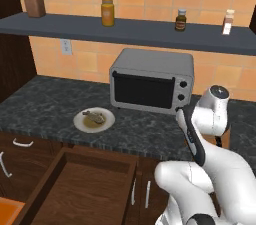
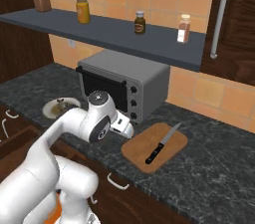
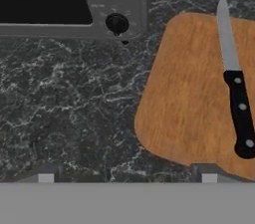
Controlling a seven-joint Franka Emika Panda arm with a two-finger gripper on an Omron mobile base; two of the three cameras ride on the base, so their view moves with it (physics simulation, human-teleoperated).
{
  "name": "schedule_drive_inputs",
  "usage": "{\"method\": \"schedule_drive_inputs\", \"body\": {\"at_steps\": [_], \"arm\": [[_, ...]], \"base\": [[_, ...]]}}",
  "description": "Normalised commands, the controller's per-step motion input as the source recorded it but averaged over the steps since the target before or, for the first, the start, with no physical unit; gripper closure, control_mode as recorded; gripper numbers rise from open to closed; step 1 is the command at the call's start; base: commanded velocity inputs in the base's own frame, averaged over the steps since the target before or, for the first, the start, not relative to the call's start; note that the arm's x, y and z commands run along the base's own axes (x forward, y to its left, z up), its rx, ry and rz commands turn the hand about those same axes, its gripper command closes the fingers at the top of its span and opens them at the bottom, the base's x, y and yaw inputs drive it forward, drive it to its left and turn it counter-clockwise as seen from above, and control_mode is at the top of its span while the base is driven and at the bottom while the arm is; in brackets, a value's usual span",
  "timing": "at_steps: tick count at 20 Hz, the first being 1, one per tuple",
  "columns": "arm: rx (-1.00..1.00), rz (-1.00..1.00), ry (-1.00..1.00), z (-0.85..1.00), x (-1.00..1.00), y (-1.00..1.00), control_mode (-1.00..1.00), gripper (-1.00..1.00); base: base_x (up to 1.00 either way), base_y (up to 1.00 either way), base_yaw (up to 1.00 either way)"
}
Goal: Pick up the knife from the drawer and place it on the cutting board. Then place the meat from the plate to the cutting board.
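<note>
- In the hand view we look down on the dark marbled surface (image 3: 69, 118), with the cutting board (image 3: 189, 98) filling the right half of the frame.
- The knife (image 3: 234, 83) lies flat on the board near the right edge of that frame, black handle toward the bottom, silver blade pointing to the top.
- The end effector (image 3: 127, 178) sits at the bottom centre of the hand view; its two finger tips (image 3: 46, 178) stand wide apart and hold nothing.
- The knife lies up and to the right of the end effector, apart from both tips; the right-hand tip sits over the board's lower edge.
- In the right base view we see the board (image 2: 172, 156) in the centre right of the frame with the knife (image 2: 162, 144) on it, and the end effector (image 2: 124, 127) just to the left of the board.
- The toaster oven (image 1: 150, 81) stands at the centre of the left base view.
- The meat (image 1: 94, 117) rests on the white plate (image 1: 80, 121) in the centre left of the left base view, well apart from the end effector.
- The drawer (image 1: 80, 189) stands pulled open in the lower left of that view.
</note>
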Motion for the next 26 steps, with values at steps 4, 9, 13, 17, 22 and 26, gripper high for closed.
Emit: {"method": "schedule_drive_inputs", "body": {"at_steps": [4, 9, 13, 17, 22, 26], "arm": [[-0.02, 0.20, 0.01, 0.30, 0.24, 1.00, -1.00, -1.00], [-0.06, 0.15, 0.01, 0.28, 0.22, 0.93, -1.00, -1.00], [-0.03, 0.16, 0.01, 0.21, 0.34, 0.89, -1.00, -1.00], [-0.02, 0.22, 0.08, 0.24, 0.31, 0.71, -1.00, -1.00], [-0.03, 0.18, 0.02, 0.25, 0.15, 0.65, -1.00, -1.00], [-0.05, 0.07, 0.01, 0.03, 0.20, 0.55, -1.00, -1.00]], "base": [[0.00, 0.00, 0.00], [0.00, 0.00, 0.00], [0.00, 0.00, 0.00], [0.00, 0.00, 0.00], [0.00, 0.00, 0.00], [0.00, 0.00, 0.00]]}}
